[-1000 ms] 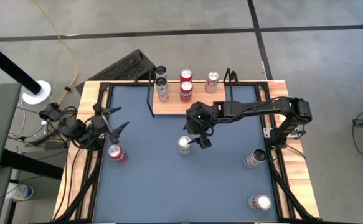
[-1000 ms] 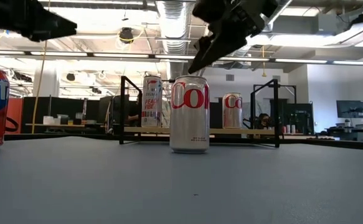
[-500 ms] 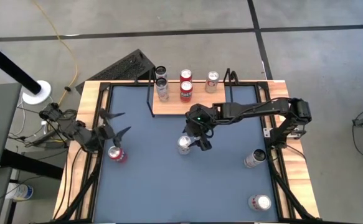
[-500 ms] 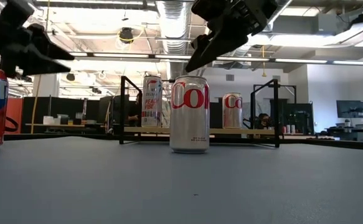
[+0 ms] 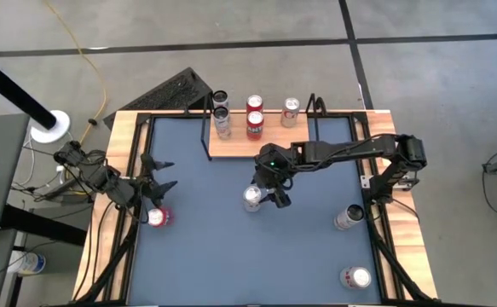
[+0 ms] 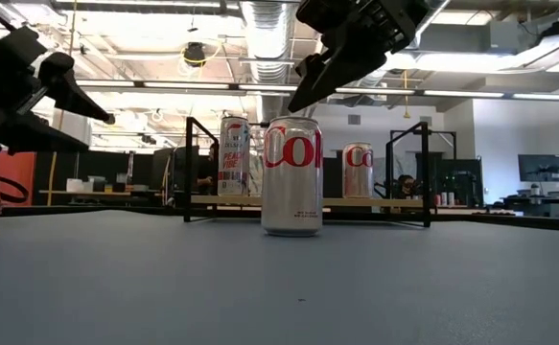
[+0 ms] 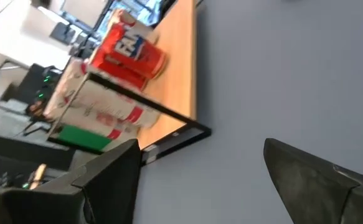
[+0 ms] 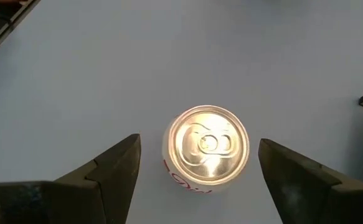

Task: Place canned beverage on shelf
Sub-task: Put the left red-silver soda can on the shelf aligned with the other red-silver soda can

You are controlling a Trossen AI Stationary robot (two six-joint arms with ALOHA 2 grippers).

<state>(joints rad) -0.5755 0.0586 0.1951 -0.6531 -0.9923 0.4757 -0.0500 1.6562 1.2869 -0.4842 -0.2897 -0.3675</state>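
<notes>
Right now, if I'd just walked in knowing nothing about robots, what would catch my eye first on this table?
Probably the silver cola can standing mid-table, with the right gripper poised open directly above it. Next, the left gripper, also open, near a red can by the table's left edge. Behind them, the small wooden shelf already carries several cans.

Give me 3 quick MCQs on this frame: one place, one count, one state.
1. Where does the right tool hover?
A. over the silver can mid-table
B. over the shelf
C. at the table's right edge

2. How many cans stand on the shelf?
A. one
B. two
C. five

3. The right tool's fingers are:
A. shut on a can
B. open
C. shut, empty

Answers: 1 A, the right wrist view looks straight down on the can top. 2 C, three silver cans and two red cans stand on the board. 3 B, the fingers stand apart, clear of the can.
</notes>
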